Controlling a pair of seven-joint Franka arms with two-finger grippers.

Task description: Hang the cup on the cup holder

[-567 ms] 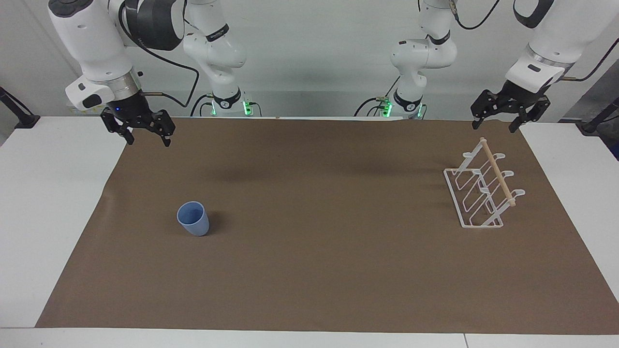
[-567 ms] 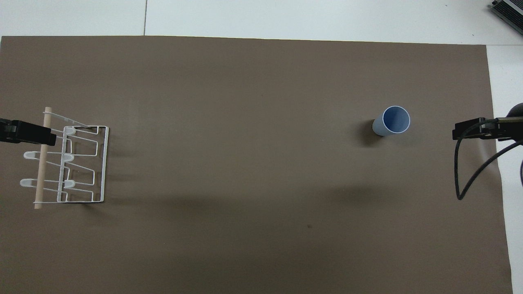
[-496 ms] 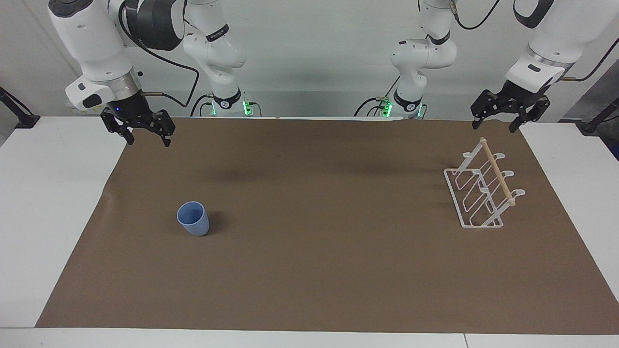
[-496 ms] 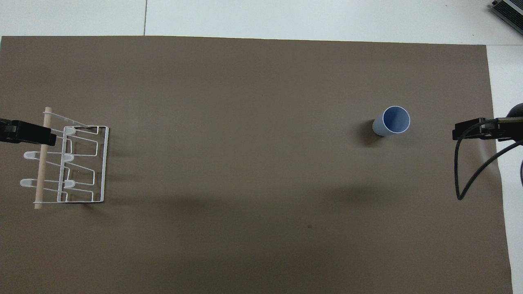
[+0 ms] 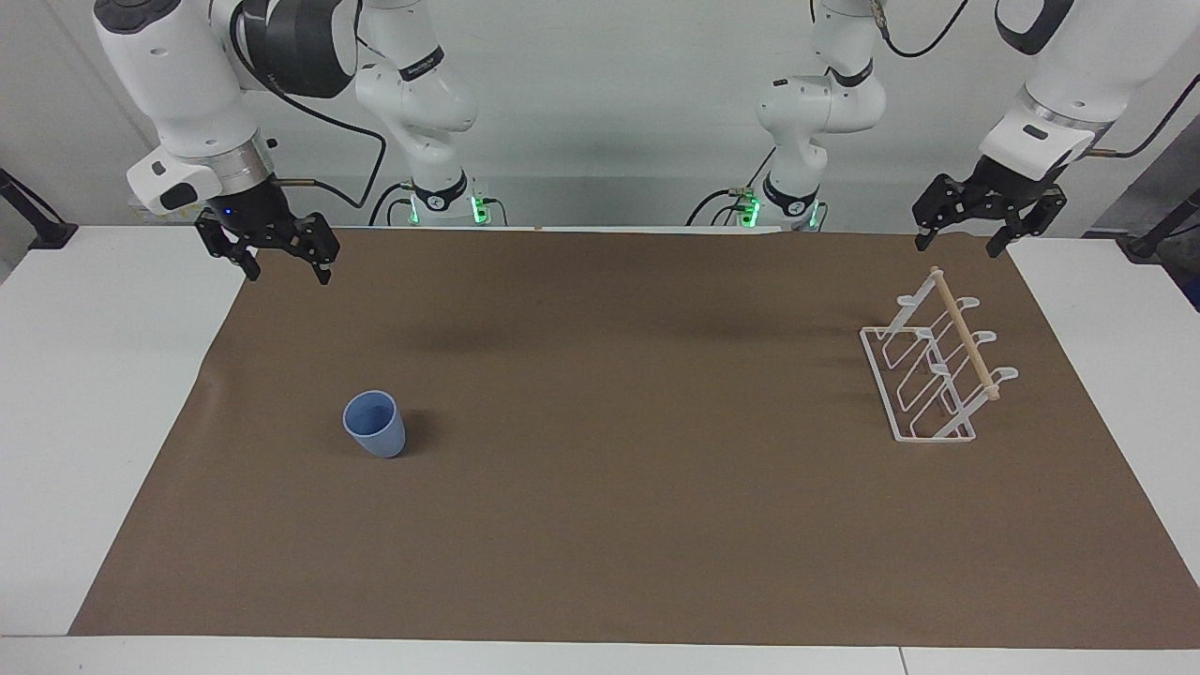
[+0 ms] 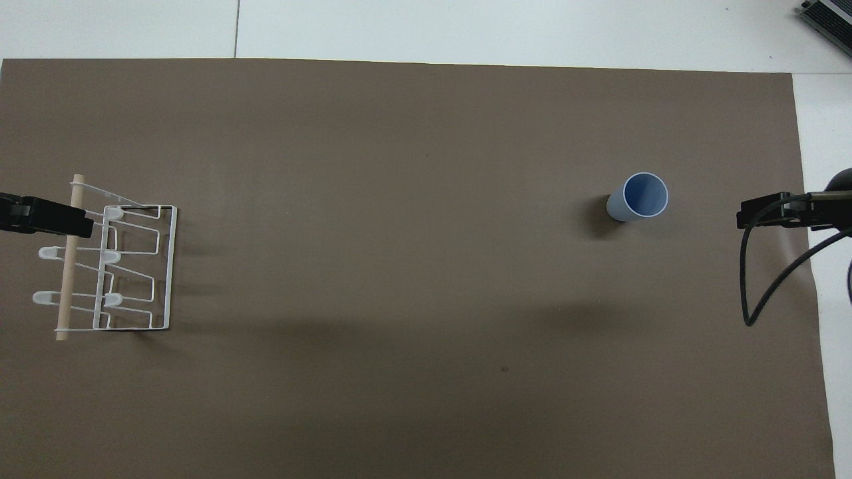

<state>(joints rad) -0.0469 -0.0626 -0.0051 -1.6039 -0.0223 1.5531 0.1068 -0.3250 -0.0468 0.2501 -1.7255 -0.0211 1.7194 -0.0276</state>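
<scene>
I have the cup (image 5: 375,425) standing upright, mouth up, on the brown mat (image 5: 619,525) toward the right arm's end of the desk (image 5: 84,375). Its long axis runs vertical, so I judge a side grasp across the wall suits it best. The right gripper (image 5: 286,267) hangs over the mat's edge at that same end, jaws spread and empty, with nothing between it and the cup. The cup sits on the mat farther from the robots than the spot under this gripper and a little toward the desk's middle, so I would bring the arm forward, inward and down.

The holder (image 5: 933,370) stands well apart from the cup, at the left arm's end, its wooden rod (image 5: 966,336) running away from the robots and its prongs bare. The left gripper (image 5: 966,239) waits in the air near the rod's end farthest from the robots, jaws spread, holding nothing. The right arm is clearly the nearer one for the pick.

Against the frames of half a second ago I see almost no change: cup and holder have not shifted, and both grippers sit practically where they were. The task is not yet begun.
</scene>
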